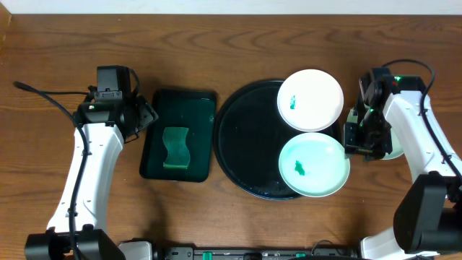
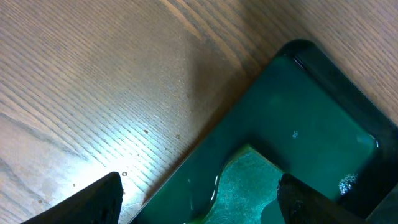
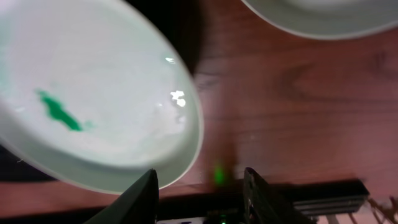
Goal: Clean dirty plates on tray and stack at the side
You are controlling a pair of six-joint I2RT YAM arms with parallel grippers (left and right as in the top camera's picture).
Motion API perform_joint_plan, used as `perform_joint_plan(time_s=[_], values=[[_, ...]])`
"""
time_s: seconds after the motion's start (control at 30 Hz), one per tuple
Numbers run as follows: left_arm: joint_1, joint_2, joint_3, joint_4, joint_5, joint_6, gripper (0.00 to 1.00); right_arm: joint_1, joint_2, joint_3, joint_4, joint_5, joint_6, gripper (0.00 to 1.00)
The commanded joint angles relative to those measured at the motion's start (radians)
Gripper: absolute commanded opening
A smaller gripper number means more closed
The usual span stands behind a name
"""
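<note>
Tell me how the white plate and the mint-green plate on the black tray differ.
The white plate sits at the tray's far right; the mint-green plate sits nearer the robot. The white plate's green smear is near its left edge; the mint-green plate's lies closer to its centre. Both are round, shallow, alike in size and overhang the tray's rim.

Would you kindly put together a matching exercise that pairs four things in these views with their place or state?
Things:
1. white plate
2. mint-green plate
3. green sponge
4. left gripper

Places or states:
A. lying in the small rectangular tray
B. wide open, holding nothing
C. on the round black tray, toward the top of the overhead view, overhanging the rim
D. on the round black tray, toward the bottom of the overhead view, green smear near its middle

Pairs: 1-C, 2-D, 3-A, 4-B.
</note>
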Motion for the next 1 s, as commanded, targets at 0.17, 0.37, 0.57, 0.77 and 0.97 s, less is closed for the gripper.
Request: perform_joint_plan(time_s=[0.17,0.37,0.57,0.77,0.97], values=[[0.003,0.002,0.014,-0.002,-0.012,-0.001,0.80,0.006,-0.014,-0.171,0.096,0.040,0.076,0.42],[0.003,0.002,0.014,-0.002,-0.012,-0.001,0.80,0.006,-0.014,-0.201,0.129,-0.011,0.076,0.21],[0.003,0.002,0.015,-0.002,-0.012,-0.001,0.80,0.006,-0.014,-0.201,0.138,-0.063,0.071,0.01],[0.003,0.002,0.014,-0.002,-0.012,-0.001,0.80,0.015,-0.014,-0.201,0.154,-0.165,0.008,0.01],[0.003,0.002,0.014,-0.002,-0.012,-0.001,0.80,0.040,-0.014,-0.201,0.172,-0.306,-0.045,0.01]])
